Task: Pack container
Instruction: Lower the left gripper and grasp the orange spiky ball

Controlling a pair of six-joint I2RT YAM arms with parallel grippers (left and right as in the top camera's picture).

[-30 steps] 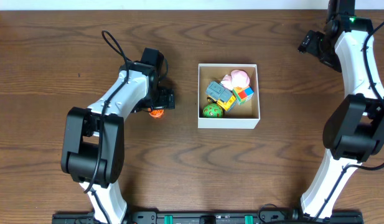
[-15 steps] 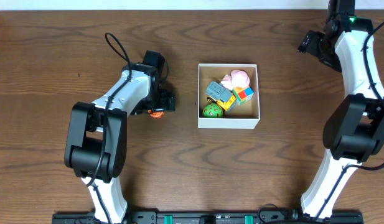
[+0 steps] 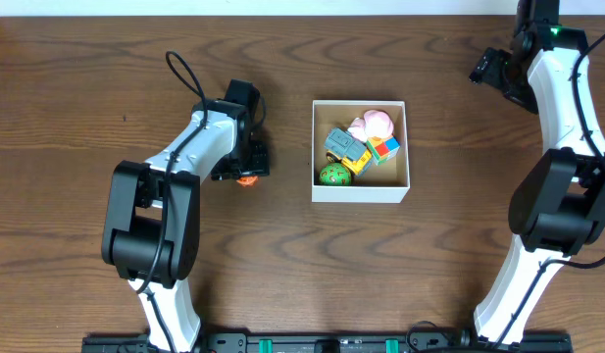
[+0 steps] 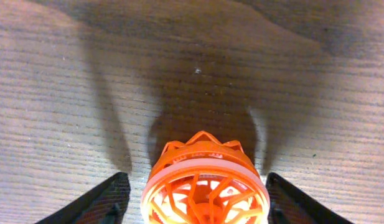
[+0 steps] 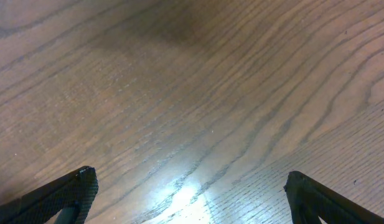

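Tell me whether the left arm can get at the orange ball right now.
Probably yes: the left gripper straddles the orange ball, one of its fingers on either side, nothing in between.

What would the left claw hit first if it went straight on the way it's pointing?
The orange lattice ball: it sits between the fingers of the left claw, squarely in line. Whether they already touch it, I cannot tell. Behind it is only the wooden table, probably very close.
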